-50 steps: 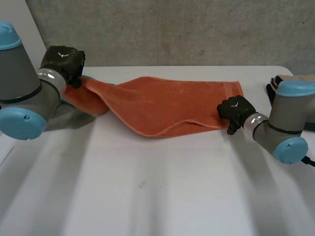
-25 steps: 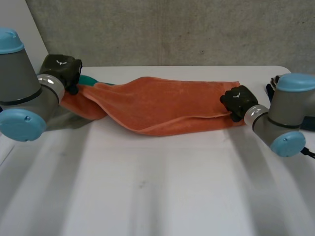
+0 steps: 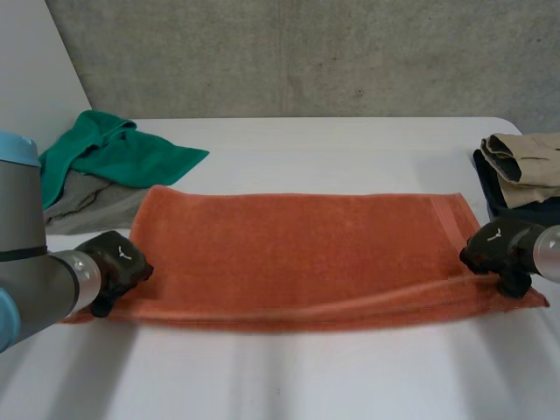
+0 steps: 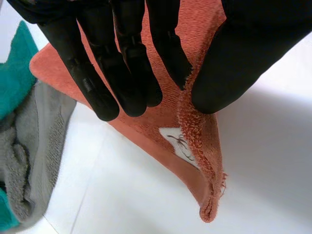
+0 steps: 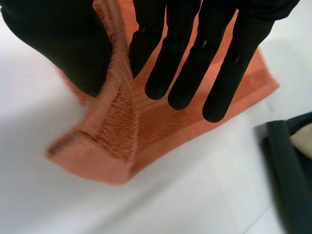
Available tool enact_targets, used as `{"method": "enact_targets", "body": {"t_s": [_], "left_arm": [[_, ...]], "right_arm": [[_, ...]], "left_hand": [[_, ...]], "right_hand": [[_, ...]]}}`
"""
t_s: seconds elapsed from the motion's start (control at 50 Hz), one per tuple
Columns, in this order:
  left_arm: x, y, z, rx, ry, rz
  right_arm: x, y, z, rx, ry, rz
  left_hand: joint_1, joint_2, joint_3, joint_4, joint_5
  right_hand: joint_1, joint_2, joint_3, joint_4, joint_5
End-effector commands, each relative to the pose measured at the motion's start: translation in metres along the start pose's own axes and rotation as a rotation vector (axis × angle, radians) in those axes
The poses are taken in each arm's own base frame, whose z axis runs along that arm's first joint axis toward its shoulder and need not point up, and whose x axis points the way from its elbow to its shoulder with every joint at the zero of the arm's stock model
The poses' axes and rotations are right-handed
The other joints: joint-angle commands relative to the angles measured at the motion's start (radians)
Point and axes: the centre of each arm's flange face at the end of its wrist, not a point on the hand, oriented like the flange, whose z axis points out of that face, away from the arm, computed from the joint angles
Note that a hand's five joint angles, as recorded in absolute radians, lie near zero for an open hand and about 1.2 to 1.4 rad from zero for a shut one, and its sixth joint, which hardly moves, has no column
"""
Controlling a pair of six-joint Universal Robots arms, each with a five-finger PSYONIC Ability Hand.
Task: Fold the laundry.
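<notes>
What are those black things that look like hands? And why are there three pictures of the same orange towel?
Those are a robot's two hands, on the ends of its grey arms. The wide picture comes from a camera between the arms, looking down at the white table. The left hand and the right hand each pinch one end of the orange towel, which is spread out. The other two pictures come from small cameras on the wrists, so you see each hand up close, with the towel's edge squeezed between fingers and thumb. A green cloth and a grey cloth lie heaped at one side, a pile of clothes at the other.
</notes>
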Motion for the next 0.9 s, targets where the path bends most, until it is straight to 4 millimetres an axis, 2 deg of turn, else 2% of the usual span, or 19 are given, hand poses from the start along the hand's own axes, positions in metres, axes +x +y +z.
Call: {"method": "enact_targets", "body": {"t_s": [0.02,0.16,0.24,0.32,0.44,0.54,0.56,0.58,0.6,0.62,0.64,0.7,0.78,0.9], "left_arm": [[-0.026,-0.021,0.027,0.043,-0.102,-0.031],[-0.052,-0.053,0.056,0.182,-0.211,-0.143],[-0.069,-0.077,0.079,0.28,-0.31,-0.2],[-0.078,-0.088,0.101,0.302,-0.378,-0.2],[-0.078,-0.097,0.129,0.292,-0.441,-0.17],[-0.071,-0.1,0.147,0.283,-0.46,-0.133],[-0.071,-0.1,0.149,0.281,-0.463,-0.126],[-0.069,-0.1,0.152,0.28,-0.462,-0.118],[-0.066,-0.099,0.155,0.277,-0.462,-0.104],[-0.064,-0.1,0.157,0.277,-0.461,-0.101],[-0.063,-0.1,0.158,0.279,-0.462,-0.099],[-0.062,-0.109,0.155,0.332,-0.481,-0.106],[-0.07,-0.118,0.146,0.405,-0.539,-0.144],[-0.074,-0.118,0.134,0.448,-0.591,-0.189]], "right_arm": [[0.027,-0.018,0.032,0.131,0.17,0.165],[0.037,-0.027,0.059,0.198,0.262,0.26],[0.045,-0.033,0.083,0.235,0.358,0.26],[0.051,-0.037,0.101,0.255,0.435,0.253],[0.055,-0.044,0.126,0.292,0.503,0.242],[0.054,-0.046,0.144,0.301,0.527,0.234],[0.053,-0.047,0.146,0.3,0.531,0.234],[0.051,-0.046,0.149,0.295,0.531,0.233],[0.049,-0.047,0.153,0.287,0.543,0.23],[0.048,-0.048,0.155,0.282,0.554,0.23],[0.049,-0.048,0.156,0.277,0.569,0.231],[0.054,-0.048,0.156,0.254,0.625,0.256],[0.052,-0.05,0.148,0.245,0.626,0.286],[0.047,-0.054,0.133,0.275,0.587,0.31]], "left_hand": [[0.231,0.199,0.205,0.196,0.238],[0.231,0.199,0.205,0.196,0.238],[0.231,0.199,0.205,0.196,0.238],[0.231,0.199,0.205,0.196,0.238],[0.231,0.199,0.205,0.196,0.238],[0.231,0.199,0.205,0.196,0.238],[0.231,0.199,0.205,0.196,0.238],[0.15,0.118,0.123,0.115,0.157],[-0.456,-0.487,-0.482,-0.49,-0.448],[-0.837,-0.868,-0.863,-0.871,-0.829],[-0.991,-1.023,-1.017,-1.025,-0.983],[-0.991,-1.023,-1.017,-1.025,-0.983],[-0.991,-1.023,-1.017,-1.025,-0.983],[-0.991,-1.023,-1.017,-1.025,-0.983]], "right_hand": [[0.251,0.215,0.208,0.199,0.203],[0.251,0.215,0.208,0.199,0.203],[0.251,0.215,0.208,0.199,0.203],[0.251,0.215,0.208,0.199,0.203],[0.251,0.215,0.208,0.199,0.203],[0.251,0.215,0.208,0.199,0.203],[-0.046,-0.082,-0.089,-0.098,-0.094],[-0.426,-0.463,-0.47,-0.479,-0.475],[-0.97,-1.007,-1.014,-1.023,-1.019],[-0.97,-1.007,-1.014,-1.023,-1.019],[-0.97,-1.007,-1.014,-1.023,-1.019],[-0.97,-1.007,-1.014,-1.023,-1.019],[-0.97,-1.007,-1.014,-1.023,-1.019],[-0.97,-1.007,-1.014,-1.023,-1.019]]}}
